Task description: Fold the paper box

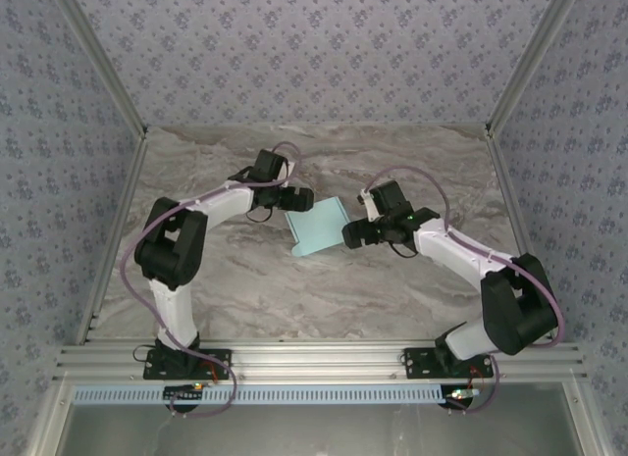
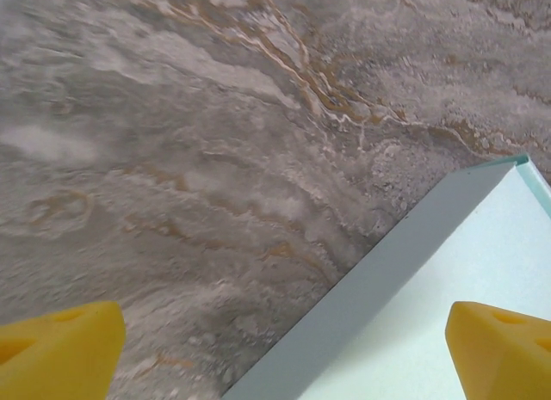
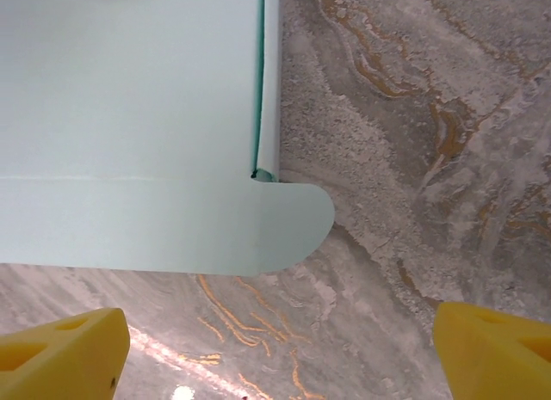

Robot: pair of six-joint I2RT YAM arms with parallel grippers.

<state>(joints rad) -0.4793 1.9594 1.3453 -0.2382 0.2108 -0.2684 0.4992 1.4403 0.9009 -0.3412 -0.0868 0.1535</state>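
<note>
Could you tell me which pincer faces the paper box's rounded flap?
The right pincer; the left pincer faces a straight edge of the paper box.

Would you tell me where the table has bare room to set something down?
The table is bare in front, between the box and the arm bases, and along the far wall. The middle is crowded: the left gripper and right gripper flank the box.

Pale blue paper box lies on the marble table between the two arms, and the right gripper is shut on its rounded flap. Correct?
Not quite. The paper box does lie on the table between the arms, but the right gripper is open. In the right wrist view its yellow fingers stand wide apart, with the rounded flap lying free ahead of them.
</note>
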